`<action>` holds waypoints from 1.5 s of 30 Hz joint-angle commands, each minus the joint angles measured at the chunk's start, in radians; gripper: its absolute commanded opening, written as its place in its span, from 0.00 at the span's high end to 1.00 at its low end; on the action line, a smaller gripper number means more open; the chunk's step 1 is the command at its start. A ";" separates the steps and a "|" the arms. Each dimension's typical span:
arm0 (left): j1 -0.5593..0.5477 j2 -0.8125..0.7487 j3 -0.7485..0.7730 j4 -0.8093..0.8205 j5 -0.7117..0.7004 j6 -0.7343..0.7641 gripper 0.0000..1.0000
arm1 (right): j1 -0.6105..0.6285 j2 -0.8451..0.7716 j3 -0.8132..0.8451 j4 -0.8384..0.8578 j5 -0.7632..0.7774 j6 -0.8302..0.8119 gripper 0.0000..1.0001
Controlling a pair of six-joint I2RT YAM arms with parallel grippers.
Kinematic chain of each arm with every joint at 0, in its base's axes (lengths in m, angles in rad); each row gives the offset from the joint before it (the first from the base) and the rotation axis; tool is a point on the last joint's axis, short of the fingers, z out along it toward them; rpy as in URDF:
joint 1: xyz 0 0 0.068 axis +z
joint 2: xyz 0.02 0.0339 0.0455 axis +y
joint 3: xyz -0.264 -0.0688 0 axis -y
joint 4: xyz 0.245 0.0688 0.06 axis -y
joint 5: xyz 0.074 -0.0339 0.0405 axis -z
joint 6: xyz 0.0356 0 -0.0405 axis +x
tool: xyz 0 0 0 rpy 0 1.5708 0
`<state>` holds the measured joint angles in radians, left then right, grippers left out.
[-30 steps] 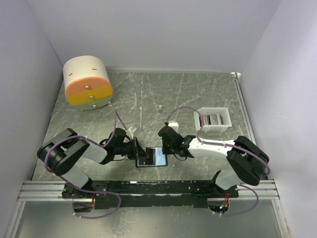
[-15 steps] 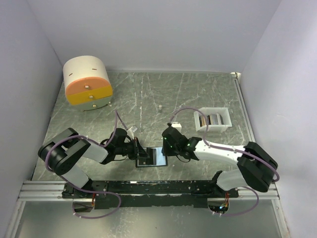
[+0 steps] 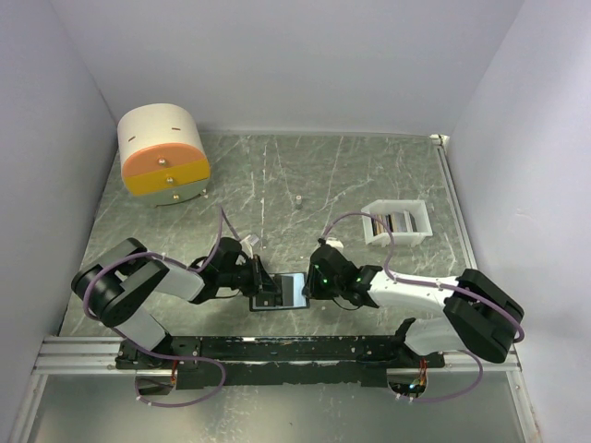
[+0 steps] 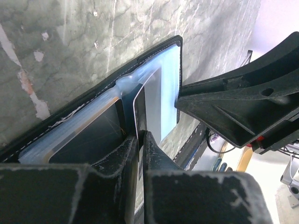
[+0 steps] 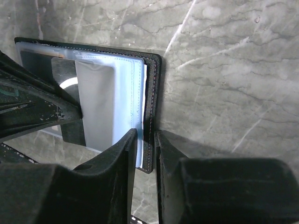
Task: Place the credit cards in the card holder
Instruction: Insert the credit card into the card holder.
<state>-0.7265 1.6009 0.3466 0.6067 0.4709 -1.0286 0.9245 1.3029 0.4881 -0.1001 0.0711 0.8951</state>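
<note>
The black card holder (image 3: 294, 292) lies open on the table between my two grippers, its bluish inner pockets (image 5: 112, 93) facing up. My left gripper (image 3: 261, 286) is at its left half, jaws nearly together on the thin edge of a dark credit card (image 4: 139, 109) that stands in a pocket of the card holder (image 4: 163, 88). My right gripper (image 3: 311, 284) is at the right edge. Its fingers (image 5: 126, 154) straddle the stitched black cover, one on the blue pocket, one outside. More credit cards (image 3: 398, 222) stand in the white tray.
The white tray (image 3: 421, 218) sits at the right, behind the right arm. A round cream-and-orange drawer box (image 3: 163, 155) stands at the back left. A small pale object (image 3: 299, 198) lies mid-table. Walls enclose three sides.
The right arm has swung a little at the same height, bringing its gripper onto the card holder's right edge. The left gripper stays at the card holder, with its jaws still shut.
</note>
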 commanded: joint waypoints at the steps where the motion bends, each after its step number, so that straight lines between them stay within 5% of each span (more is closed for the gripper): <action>1: -0.015 0.016 -0.016 -0.066 -0.067 0.023 0.83 | 0.005 0.028 -0.040 0.075 -0.058 0.041 0.80; 16: -0.015 -0.141 0.050 -0.362 -0.199 0.076 0.53 | 0.006 0.013 -0.054 0.058 -0.024 0.039 0.83; 45: -0.015 -0.170 0.236 -0.737 -0.366 0.140 0.44 | 0.005 0.010 0.017 0.127 -0.062 0.029 0.84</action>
<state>-0.7380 1.4113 0.5564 -0.0250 0.1658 -0.9115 0.9268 1.3033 0.4850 -0.0254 0.0319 0.9241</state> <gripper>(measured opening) 0.556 0.166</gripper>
